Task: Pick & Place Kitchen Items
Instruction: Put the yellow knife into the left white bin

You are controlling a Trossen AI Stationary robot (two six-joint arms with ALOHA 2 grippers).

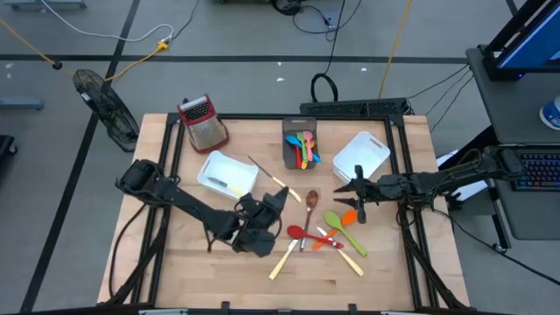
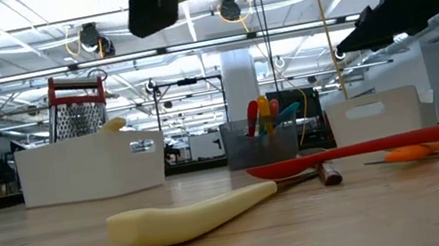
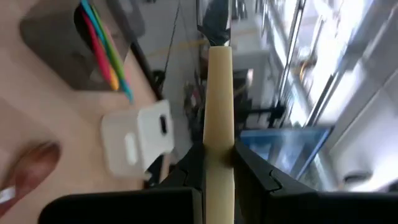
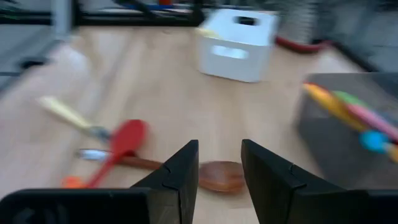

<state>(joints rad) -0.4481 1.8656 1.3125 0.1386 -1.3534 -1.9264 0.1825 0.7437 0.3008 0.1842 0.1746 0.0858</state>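
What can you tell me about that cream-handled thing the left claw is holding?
The cream-handled utensil is a slim piece of cutlery with a pale, smooth, plastic-looking handle and a thin metal stem. The left gripper is shut on the handle, holding it above the table beside a white bin. Its working end cannot be made out.

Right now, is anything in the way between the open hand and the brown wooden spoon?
Nothing visible. The right hand hangs open above the table, and the wooden spoon lies just ahead of its fingers, with only bare tabletop around the bowl. The red spoon lies across the wooden spoon's handle.
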